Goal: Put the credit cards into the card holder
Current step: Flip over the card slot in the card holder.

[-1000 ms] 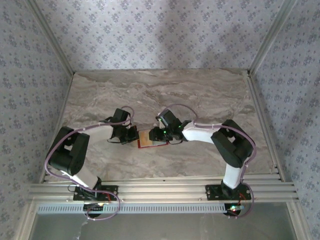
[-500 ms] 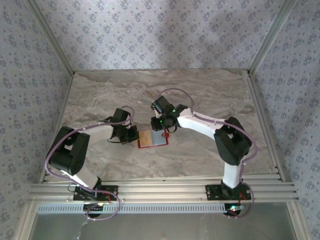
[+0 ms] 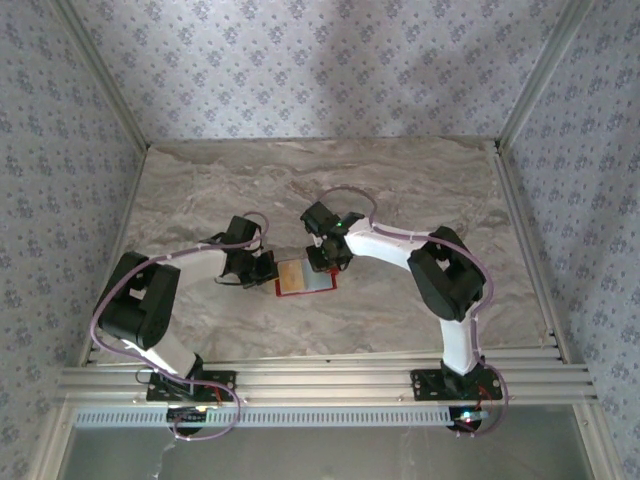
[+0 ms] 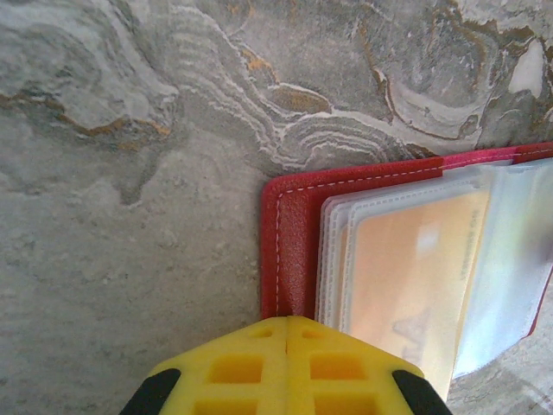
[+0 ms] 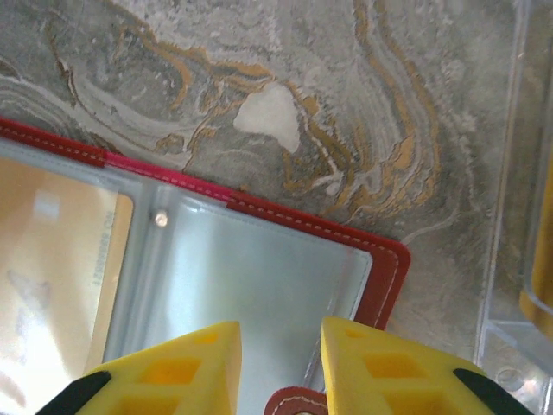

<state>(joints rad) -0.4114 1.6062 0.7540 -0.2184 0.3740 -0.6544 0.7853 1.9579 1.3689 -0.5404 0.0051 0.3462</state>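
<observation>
The red card holder (image 3: 322, 286) lies open on the marble table between both grippers, its clear sleeves facing up. A tan credit card (image 4: 406, 277) sits inside a sleeve, also visible at the left of the right wrist view (image 5: 52, 259). My left gripper (image 4: 288, 322) is shut, its yellow tips touching the holder's red left edge (image 4: 289, 251). My right gripper (image 5: 279, 335) hovers open over the empty clear sleeve (image 5: 259, 277) at the holder's other side. The red snap tab (image 5: 294, 405) lies between its fingers without being pinched.
Something of clear plastic shows at the right edge of the right wrist view, with a yellowish piece (image 5: 537, 316) inside it. Bare marble table (image 3: 330, 180) stretches behind the holder, with walls on three sides.
The right gripper turned and shifted a little right and toward the holder's far edge, uncovering more of the holder. The left gripper stayed put.
</observation>
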